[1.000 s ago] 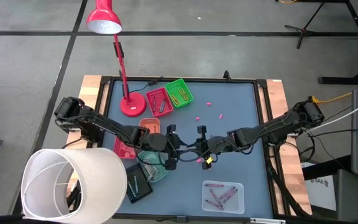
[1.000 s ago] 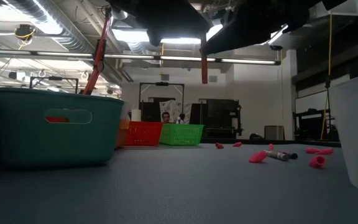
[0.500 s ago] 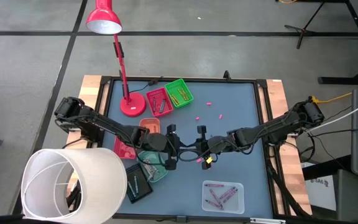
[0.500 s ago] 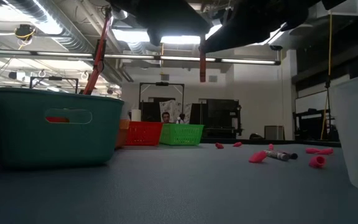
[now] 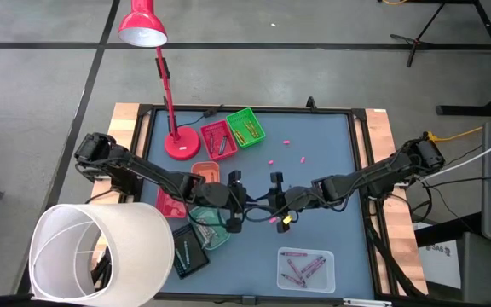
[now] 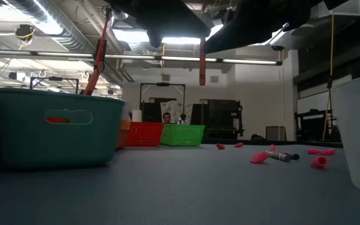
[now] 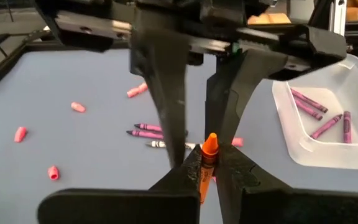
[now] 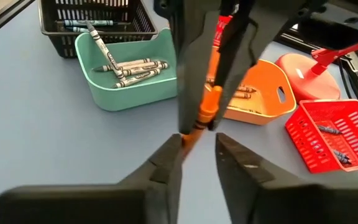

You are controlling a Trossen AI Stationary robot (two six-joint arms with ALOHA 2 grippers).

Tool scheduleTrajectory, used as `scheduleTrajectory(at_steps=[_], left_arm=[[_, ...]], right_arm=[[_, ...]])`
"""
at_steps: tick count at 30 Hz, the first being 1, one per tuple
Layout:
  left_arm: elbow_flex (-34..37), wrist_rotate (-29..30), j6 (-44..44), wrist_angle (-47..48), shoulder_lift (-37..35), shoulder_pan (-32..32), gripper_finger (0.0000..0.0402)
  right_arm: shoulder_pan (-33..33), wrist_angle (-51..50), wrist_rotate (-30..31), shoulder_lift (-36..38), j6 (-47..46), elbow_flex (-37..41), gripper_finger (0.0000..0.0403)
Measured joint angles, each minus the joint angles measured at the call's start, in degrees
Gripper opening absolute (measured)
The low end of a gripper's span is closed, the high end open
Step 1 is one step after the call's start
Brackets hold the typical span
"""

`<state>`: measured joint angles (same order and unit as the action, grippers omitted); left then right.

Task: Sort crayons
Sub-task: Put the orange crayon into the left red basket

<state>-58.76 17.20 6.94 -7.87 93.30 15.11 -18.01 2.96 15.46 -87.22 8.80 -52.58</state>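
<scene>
Mid-handover at frame centre: left gripper (image 7: 205,171) fingers pinch the orange crayon (image 7: 208,151); right gripper (image 8: 197,149) fingers narrowly parted around it; shallow grip could drop it.

Both arms are dark, nearly black, built of slim jointed links that thicken into rounded housings at the shoulders. Black cables loop loosely beside the wrists. The left gripper (image 7: 207,165) has two long, flat, tapering dark fingers (image 7: 166,93). The right gripper (image 8: 197,140) is the same make: matte black wedge-shaped fingers (image 8: 241,165) with pale worn edges. A small yellow tag sits just below the right gripper (image 5: 285,219).
</scene>
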Motion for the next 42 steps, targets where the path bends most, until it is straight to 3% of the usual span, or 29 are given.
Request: scheduleTrajectory(at_steps=[9,23,32,35,42], left_arm=[[0.0,-0.9,7.4,12.7,-6.1,0.0,0.0011],[0.0,-1.9,26.7,48.9,-19.7,0.0,0.0012],[0.0,-2.3,40.2,70.9,-21.0,0.0,0.0012],[0.1,-3.0,44.3,75.1,-20.8,0.0,0.0012],[4.1,-3.0,48.2,74.7,-20.8,0.1,0.0012]], right_arm=[[0.0,-3.0,0.0,0.0,0.0,0.0,0.0161],[0.0,-8.0,0.0,0.0,0.0,0.0,0.0162],[0.0,-10.7,0.0,0.0,0.0,0.0,0.0162],[0.0,-12.5,0.0,0.0,0.0,0.0,0.0162],[0.0,-20.8,0.0,0.0,0.0,0.0,0.0162]])
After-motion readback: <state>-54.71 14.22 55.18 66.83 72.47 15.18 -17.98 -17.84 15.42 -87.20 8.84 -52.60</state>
